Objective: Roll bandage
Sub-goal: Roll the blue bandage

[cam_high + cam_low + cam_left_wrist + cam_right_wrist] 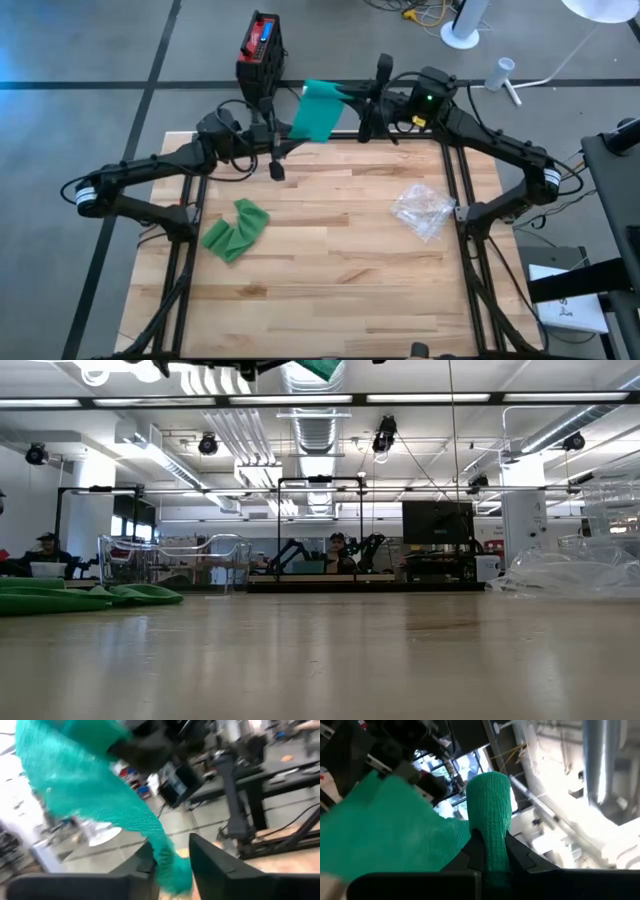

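Green bandage (320, 110) stretched in air above desk (330, 270) far edge, long axis diagonal. Right gripper (489, 851) jaws clamped on rolled end. Left gripper (172, 857) jaws slightly parted around loose tail.

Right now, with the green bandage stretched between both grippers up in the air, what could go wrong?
1. The left gripper has the green bandage only loosely between its fingers, so the strip could slip free and sag.
2. The right gripper pinches just a narrow part; a strong pull may tear it out.
3. The bandage hangs over the wooden table's far edge, so a drop could land on the floor.
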Controlling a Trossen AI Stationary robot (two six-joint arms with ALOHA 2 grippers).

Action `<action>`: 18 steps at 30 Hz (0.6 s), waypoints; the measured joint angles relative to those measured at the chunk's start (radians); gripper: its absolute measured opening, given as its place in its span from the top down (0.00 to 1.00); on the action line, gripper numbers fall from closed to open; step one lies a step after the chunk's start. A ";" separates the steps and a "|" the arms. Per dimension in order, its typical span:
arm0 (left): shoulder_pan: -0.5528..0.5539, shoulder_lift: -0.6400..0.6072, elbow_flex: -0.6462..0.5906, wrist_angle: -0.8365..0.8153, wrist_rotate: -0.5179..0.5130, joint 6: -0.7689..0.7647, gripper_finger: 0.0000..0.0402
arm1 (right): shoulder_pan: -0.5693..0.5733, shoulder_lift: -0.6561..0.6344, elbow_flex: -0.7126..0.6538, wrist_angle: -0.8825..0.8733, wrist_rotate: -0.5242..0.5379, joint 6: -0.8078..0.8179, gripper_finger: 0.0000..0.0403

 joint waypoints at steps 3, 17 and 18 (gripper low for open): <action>0.001 -0.028 0.000 -0.038 -0.031 0.024 0.68 | 0.014 0.001 0.000 0.001 0.007 -0.049 0.94; -0.001 -0.201 0.032 -0.126 -0.112 0.095 0.37 | 0.023 0.001 0.000 -0.096 -0.008 -0.185 0.94; -0.002 -0.195 0.041 -0.128 -0.083 0.078 0.36 | 0.024 0.001 0.000 -0.102 -0.017 -0.196 0.94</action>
